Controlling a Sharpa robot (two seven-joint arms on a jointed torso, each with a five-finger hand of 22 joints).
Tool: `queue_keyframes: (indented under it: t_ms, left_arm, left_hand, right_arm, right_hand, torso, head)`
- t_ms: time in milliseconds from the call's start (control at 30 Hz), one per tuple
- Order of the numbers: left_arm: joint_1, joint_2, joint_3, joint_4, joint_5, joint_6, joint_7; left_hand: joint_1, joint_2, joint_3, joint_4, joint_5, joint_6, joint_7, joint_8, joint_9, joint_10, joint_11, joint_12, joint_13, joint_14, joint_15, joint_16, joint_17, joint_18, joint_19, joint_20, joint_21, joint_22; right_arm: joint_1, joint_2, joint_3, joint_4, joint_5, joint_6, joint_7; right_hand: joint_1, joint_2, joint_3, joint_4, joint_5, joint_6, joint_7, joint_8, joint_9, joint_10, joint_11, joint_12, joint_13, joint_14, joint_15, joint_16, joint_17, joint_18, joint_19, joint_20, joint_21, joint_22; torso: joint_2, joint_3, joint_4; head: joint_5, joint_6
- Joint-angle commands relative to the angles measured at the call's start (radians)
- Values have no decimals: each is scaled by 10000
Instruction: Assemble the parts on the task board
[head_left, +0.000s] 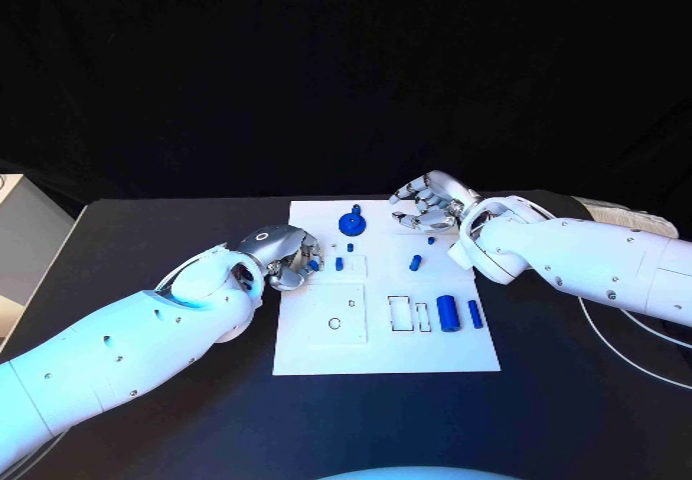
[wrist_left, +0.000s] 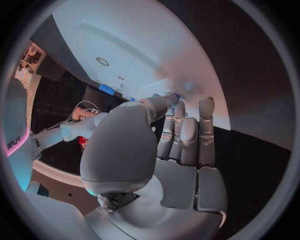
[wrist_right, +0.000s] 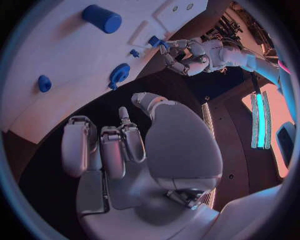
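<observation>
The white task board lies in the middle of the black table. My left hand sits at the board's left edge and pinches a small blue part between thumb and a finger; that part also shows in the right wrist view, and at the thumb tip. My right hand hovers at the board's far edge, fingers apart and holding nothing. A round blue part stands near the far edge. Two blue cylinders lie on the board's right side. Small blue pieces stand mid-board.
A pale box sits at the table's left edge. A white cable trails on the table at the right. The board has a round hole and rectangular slots in its near half.
</observation>
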Motion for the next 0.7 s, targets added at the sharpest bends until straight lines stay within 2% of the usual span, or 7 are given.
queue_keyframes:
  t_ms: [33, 267, 433, 700]
  left_arm:
    - [3, -2, -4, 30, 5, 170, -56]
    - [1, -14, -4, 68, 28, 204, -95]
    - [-1, -23, -3, 95, 31, 232, -120]
    - [-3, -38, -2, 174, 34, 218, -159]
  left_hand:
    - [-1, -93, -60, -49, 58, -66, -6, -79, -16, -104, -11, 199, 162, -69, 20, 8, 26, 160, -82, 27, -18, 28]
    - [29, -136, -121, -92, 58, -123, -31, -291, -33, -250, -22, 616, 425, -65, 14, 49, 94, 159, -101, 28, 19, 74]
    - [62, -140, -149, -136, 58, -146, -47, -460, -35, -346, -37, 1071, 700, 163, 4, 187, 461, 123, 30, 22, 193, 242]
    - [60, -157, -160, -153, 58, -140, -47, -531, -27, -418, -40, 1263, 819, 173, 2, 216, 502, 119, 36, 19, 226, 276]
  right_arm:
    - [-8, -1, 3, 2, -11, 31, 116]
    - [-15, -1, 3, -2, -11, 29, 119]
    - [-21, 1, 3, -4, -11, 26, 119]
    - [-25, -6, 3, -2, -11, 19, 118]
  right_hand:
    - [-127, 10, 37, -3, 56, 63, 10, -66, 1, 78, -12, 45, 1259, 1062, 14, 41, 2634, -98, 408, 64, 0, 397]
    - [-127, 10, 37, -3, 56, 63, 10, -66, 1, 78, -12, 45, 1259, 1062, 14, 41, 2634, -98, 408, 64, 0, 397]
    - [-127, 10, 37, -3, 56, 63, 10, -66, 1, 78, -12, 45, 1259, 1062, 14, 41, 2634, -98, 408, 64, 0, 397]
    - [-127, 10, 37, -3, 56, 63, 10, -66, 1, 78, -12, 45, 1259, 1062, 14, 41, 2634, -98, 408, 64, 0, 397]
  torso:
    - [2, -3, 2]
    - [1, -4, 2]
    - [4, -3, -1]
    - [3, -2, 2]
  head:
    - [-3, 0]
    - [0, -1]
    - [2, -6]
    - [-4, -4]
